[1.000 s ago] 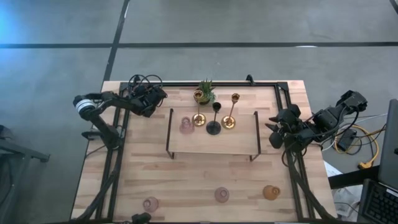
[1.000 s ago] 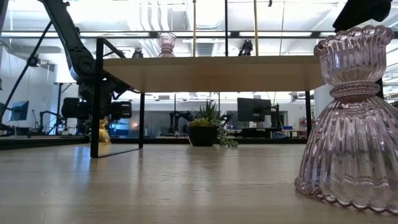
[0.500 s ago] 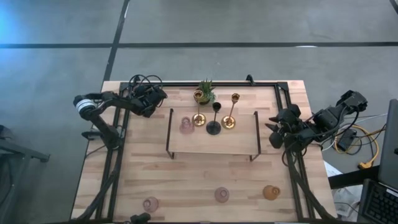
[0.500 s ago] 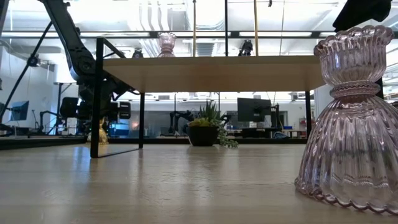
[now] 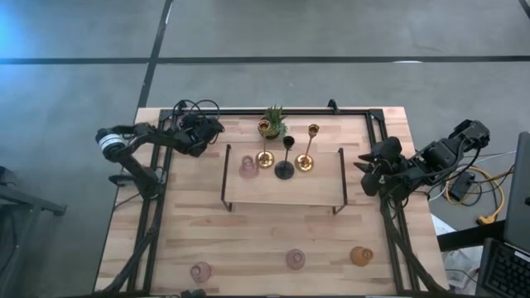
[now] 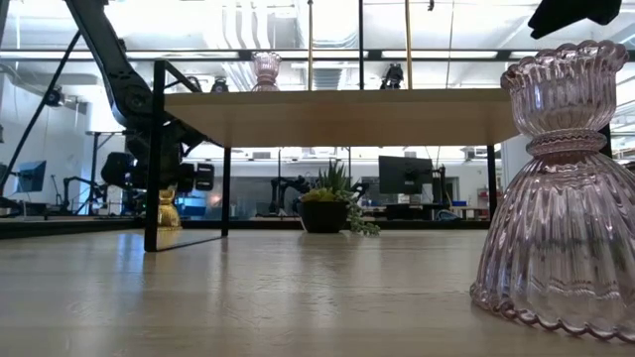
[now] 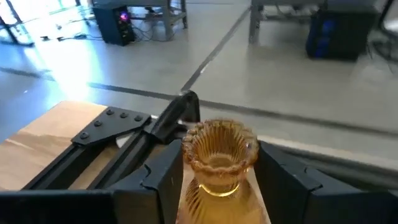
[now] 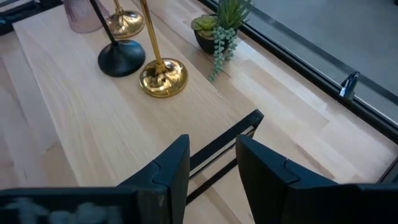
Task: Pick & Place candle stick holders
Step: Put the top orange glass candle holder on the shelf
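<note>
My left gripper (image 5: 207, 132) is at the table's far left, closing on an amber glass holder (image 7: 219, 155), which also shows in the low view (image 6: 167, 210). My right gripper (image 8: 212, 168) is open and empty over the right end of the raised wooden shelf (image 5: 315, 189). On the shelf stand two slim gold holders (image 5: 264, 157) (image 5: 305, 159), a slim black one (image 5: 285, 168) and a pink glass one (image 5: 248, 168). Two pink glass holders (image 5: 199, 271) (image 5: 296, 259) and an amber one (image 5: 360, 256) stand on the table near its front edge. My left gripper is closing on the amber holder with its two fingers, on the ribbed sides just below the flared rim (image 7: 186, 163). The fingers slant down at it from the table's left side. The holder stands upright. Whether its base rests on the table I cannot tell.
A small potted green plant (image 5: 272, 124) stands behind the shelf. The shelf's black legs (image 5: 225, 178) (image 5: 342, 178) stand at both its ends. A black frame runs along the table's far and side edges (image 5: 381, 124). Bare wood lies between the shelf and the front holders.
My left gripper has shifted a little sideways by the amber holder at the table's far left and is closing on it. My right arm has risen slightly by the shelf's right end.
</note>
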Motion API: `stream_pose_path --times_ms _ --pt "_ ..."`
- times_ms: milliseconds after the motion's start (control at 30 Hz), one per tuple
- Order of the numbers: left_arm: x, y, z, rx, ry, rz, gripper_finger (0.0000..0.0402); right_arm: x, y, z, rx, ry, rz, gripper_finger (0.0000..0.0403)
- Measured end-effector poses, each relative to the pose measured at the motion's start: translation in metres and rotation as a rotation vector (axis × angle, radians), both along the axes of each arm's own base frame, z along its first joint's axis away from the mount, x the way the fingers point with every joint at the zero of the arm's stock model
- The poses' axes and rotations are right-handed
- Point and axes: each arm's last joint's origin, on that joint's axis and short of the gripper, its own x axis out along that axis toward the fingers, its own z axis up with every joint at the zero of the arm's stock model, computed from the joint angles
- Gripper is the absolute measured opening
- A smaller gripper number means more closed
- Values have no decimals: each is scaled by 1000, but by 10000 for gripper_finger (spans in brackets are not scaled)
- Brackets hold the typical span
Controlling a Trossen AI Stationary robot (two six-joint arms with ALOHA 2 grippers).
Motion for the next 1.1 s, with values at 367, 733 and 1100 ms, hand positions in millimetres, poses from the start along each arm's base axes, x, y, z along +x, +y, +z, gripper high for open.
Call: stream_pose_path --times_ms 367,733,1100 --pt "-6 -38 5 -103 1 -124 110 0 0 1 6 -5 -2 126" --pt "-8 -73 33 -78 -53 -361 51 2 1 1 17 -23 -2 112" --pt "-7 -63 153 -235 164 -602 51 2 2 1 17 -20 -2 121"
